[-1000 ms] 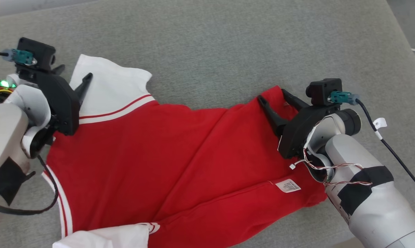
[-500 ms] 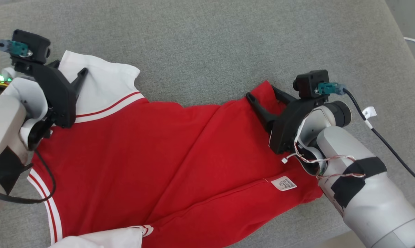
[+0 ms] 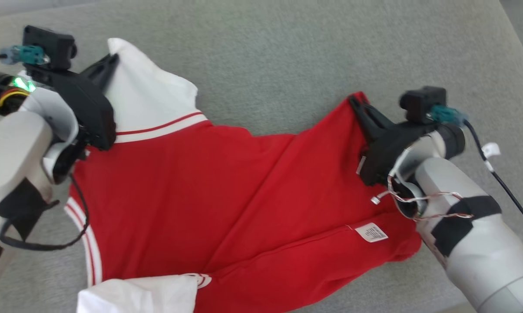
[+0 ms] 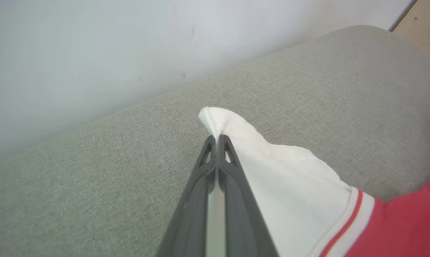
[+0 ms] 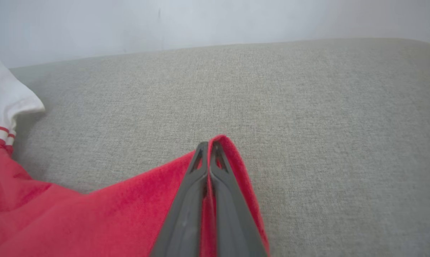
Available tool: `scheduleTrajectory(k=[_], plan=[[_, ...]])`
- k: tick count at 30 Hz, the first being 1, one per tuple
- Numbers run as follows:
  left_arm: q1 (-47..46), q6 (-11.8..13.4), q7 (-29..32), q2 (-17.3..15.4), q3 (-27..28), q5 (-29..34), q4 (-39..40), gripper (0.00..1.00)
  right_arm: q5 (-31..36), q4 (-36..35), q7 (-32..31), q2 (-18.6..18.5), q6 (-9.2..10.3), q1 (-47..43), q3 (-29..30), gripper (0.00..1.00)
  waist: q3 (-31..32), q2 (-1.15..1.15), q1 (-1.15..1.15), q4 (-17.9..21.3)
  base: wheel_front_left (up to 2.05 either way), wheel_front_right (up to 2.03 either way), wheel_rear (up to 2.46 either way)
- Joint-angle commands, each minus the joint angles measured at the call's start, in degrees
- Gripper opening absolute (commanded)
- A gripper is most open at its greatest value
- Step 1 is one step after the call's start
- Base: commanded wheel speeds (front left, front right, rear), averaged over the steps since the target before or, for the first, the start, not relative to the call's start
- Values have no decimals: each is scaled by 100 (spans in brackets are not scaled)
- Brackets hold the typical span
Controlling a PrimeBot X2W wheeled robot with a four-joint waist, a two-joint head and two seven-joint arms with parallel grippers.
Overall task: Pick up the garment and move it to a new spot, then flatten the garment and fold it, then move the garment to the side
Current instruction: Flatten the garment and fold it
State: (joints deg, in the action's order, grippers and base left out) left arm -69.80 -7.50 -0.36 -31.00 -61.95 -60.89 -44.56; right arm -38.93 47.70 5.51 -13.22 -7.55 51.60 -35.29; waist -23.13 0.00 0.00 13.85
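Garment: red shirt (image 3: 226, 195) with white sleeves and striped trim, spread wrinkled across the grey upholstered cushion (image 3: 266, 52), with a white care label (image 3: 373, 232) showing near its right edge
Left tool (image 3: 111, 58): fingers pressed together, pinching the tip of the far white sleeve (image 3: 148, 100) at the shirt's far left corner
Right tool (image 3: 355, 101): clamped tight on the shirt's far right red corner, cloth caught between its fingers
Near sleeve (image 3: 135, 295): bunched at the shirt's near edge, well apart from both tools
Backdrop: pale wall (image 4: 93, 53) behind the cushion
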Motion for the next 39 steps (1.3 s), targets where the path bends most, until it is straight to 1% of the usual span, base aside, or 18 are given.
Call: scheduleTrajectory(k=[1,6,10,13,16,17,19,23,24,26,28,30,34,39], plan=[[39,9,-142,-4,-43,-49,96,0,-63,40,114,-81,14,-100,28,0,217,0,0,-227,0,0,0],[383,10,-714,-96,-240,-199,591,0,-279,41,495,-272,14,-452,-8,0,533,0,0,-533,0,0,0],[766,10,-1146,-249,-350,-285,1072,0,-468,-80,674,-432,14,-799,-89,0,724,0,0,-691,0,0,0],[1112,15,-1356,-348,-351,-193,1422,0,-644,-176,794,-548,14,-1067,-43,0,842,0,0,-809,0,0,0],[1539,130,-1463,-410,-208,-110,1877,0,-775,-320,882,-666,14,-1364,42,0,922,0,0,-932,0,0,0],[1539,130,-1463,-410,-208,-110,1877,0,-775,-320,882,-666,14,-1364,42,0,922,0,0,-932,0,0,0],[1845,278,-1479,-453,-169,59,2240,0,-855,-427,930,-772,14,-1592,125,0,978,0,0,-1008,0,0,0],[2630,627,-1482,-445,292,348,3062,0,-999,-762,966,-901,14,-2082,363,0,1104,0,0,-1098,0,0,0],[3085,803,-1484,-423,524,522,3420,0,-970,-972,971,-940,14,-2321,547,0,1169,0,0,-1116,0,0,0],[3521,973,-1484,-418,732,724,3705,0,-932,-1202,969,-938,14,-2615,699,0,1231,0,0,-1128,0,0,0],[3948,1081,-1484,-385,893,850,3929,0,-862,-1431,971,-975,14,-2901,891,0,1300,0,0,-1147,0,0,0],[4329,1152,-1485,-366,1047,980,4079,0,-784,-1615,972,-972,14,-3157,1026,0,1365,0,0,-1149,0,0,0],[5012,1243,-1485,-223,1367,1069,4223,0,-693,-1886,972,-949,14,-3693,1297,0,1501,0,0,-1184,0,0,0],[5637,1177,-1486,19,1728,1221,4053,0,-618,-2009,973,-911,14,-4106,1544,0,1593,0,0,-1172,0,0,0]])
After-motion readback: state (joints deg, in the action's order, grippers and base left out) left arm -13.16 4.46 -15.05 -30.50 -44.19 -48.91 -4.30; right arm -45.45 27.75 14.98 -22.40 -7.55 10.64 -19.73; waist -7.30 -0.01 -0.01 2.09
